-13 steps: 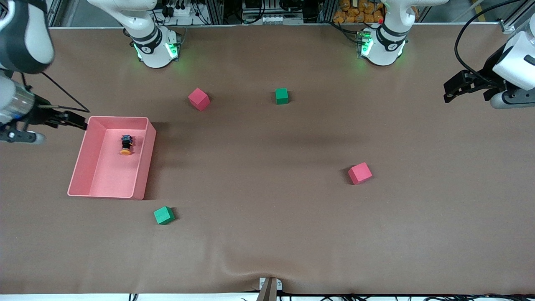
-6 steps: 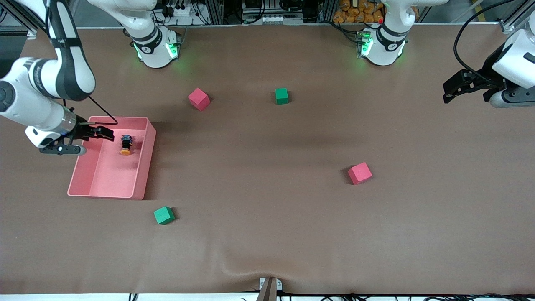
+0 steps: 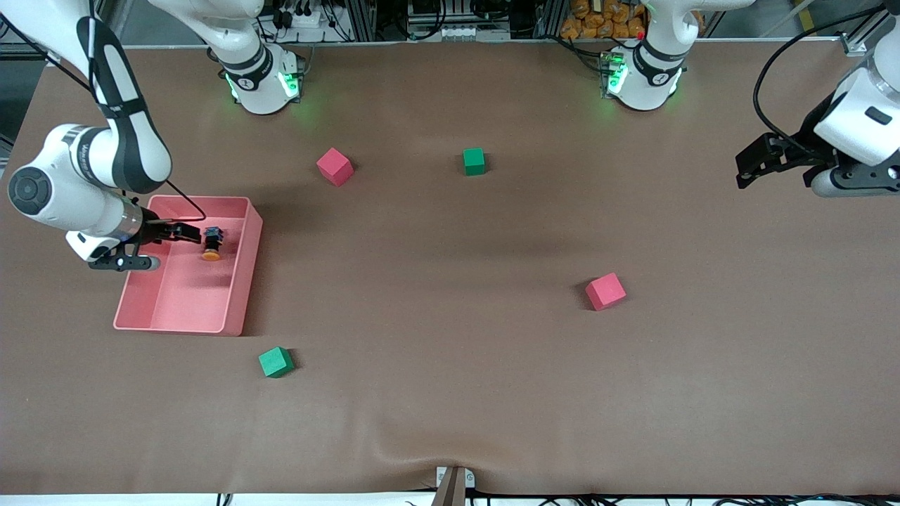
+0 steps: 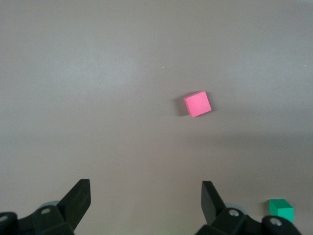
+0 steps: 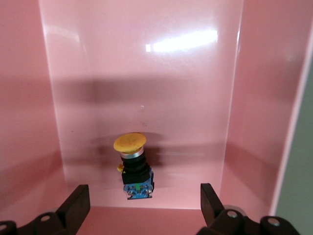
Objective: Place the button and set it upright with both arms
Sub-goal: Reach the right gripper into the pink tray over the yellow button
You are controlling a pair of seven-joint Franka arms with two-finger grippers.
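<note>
Button (image 3: 211,243) (image 5: 133,166) found lying on its side in pink tray (image 3: 155,316), toward right arm's end of brown-covered table (image 3: 450,393). Right gripper (image 3: 188,232) (image 5: 143,205) over tray beside button, jaws wide, empty. Left gripper (image 3: 747,167) (image 4: 144,200) waiting over table's other end, spread wide, empty. Wrist and front views showed blue base. No legible markings.

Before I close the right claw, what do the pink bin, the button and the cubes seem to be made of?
The pink bin looks like glossy moulded plastic: light glares off its floor. The button seems hard plastic, with a matte orange cap, a shiny metal-looking ring, a black body and a bluish base. The cubes, such as the red cube and the green cube, look like matte foam, though that is less sure.
</note>
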